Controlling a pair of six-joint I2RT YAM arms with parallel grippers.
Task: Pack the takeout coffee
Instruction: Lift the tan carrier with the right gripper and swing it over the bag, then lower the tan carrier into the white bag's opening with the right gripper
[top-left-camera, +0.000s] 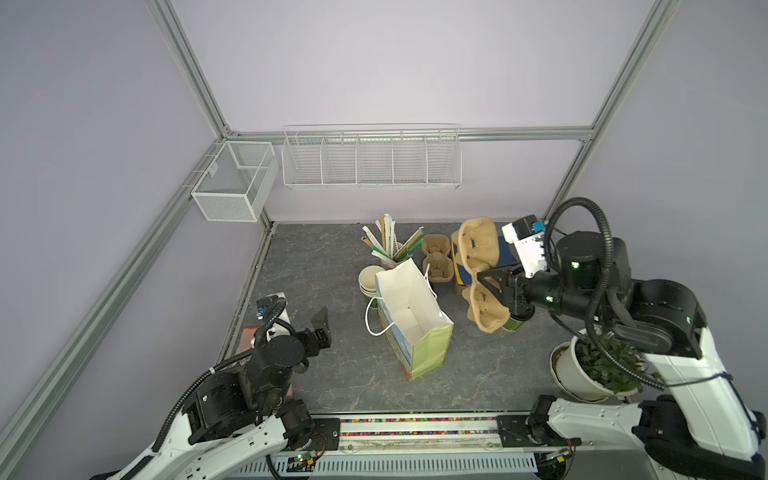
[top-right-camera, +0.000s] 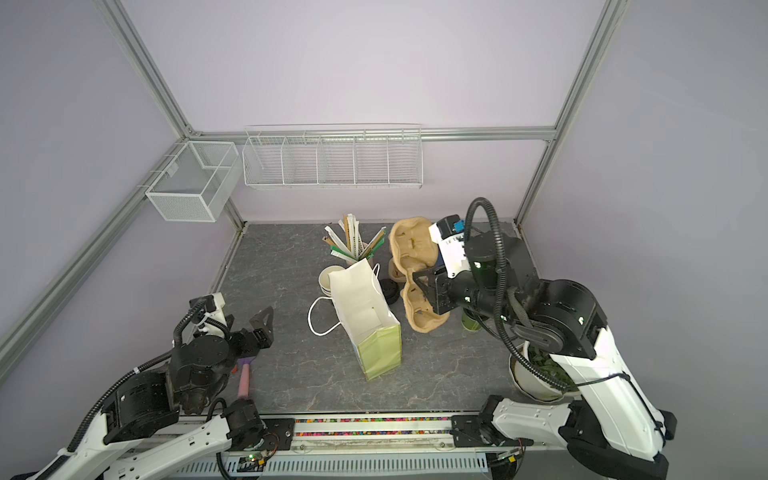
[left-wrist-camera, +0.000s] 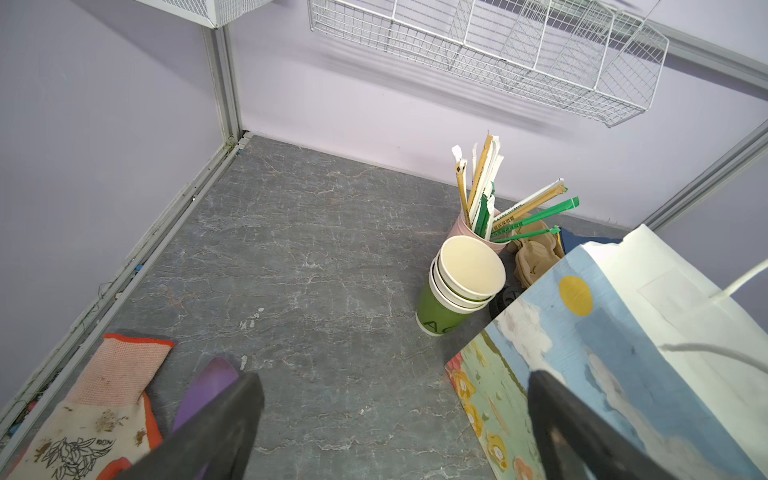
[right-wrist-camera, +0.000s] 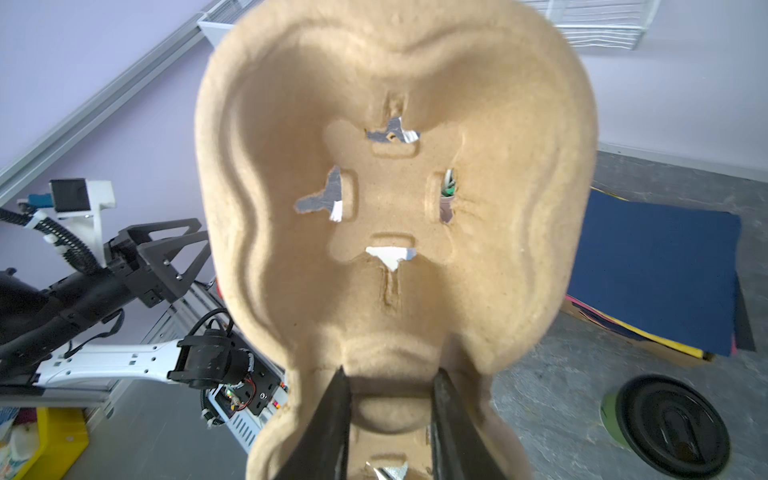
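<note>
The takeout coffee, a green cup with a black lid, stands on the grey table. In both top views it is mostly hidden under my right arm, and its green side shows. My right gripper is shut on the middle ridge of a brown pulp cup carrier. The carrier is held on edge above the table. It hangs just right of the open paper bag. My left gripper hangs open and empty left of the bag.
A stack of lidless green cups, a cup of wrapped straws and spare carriers stand behind the bag. A potted plant sits under my right arm. A glove lies at the left edge. Dark blue sheets lie at the back right.
</note>
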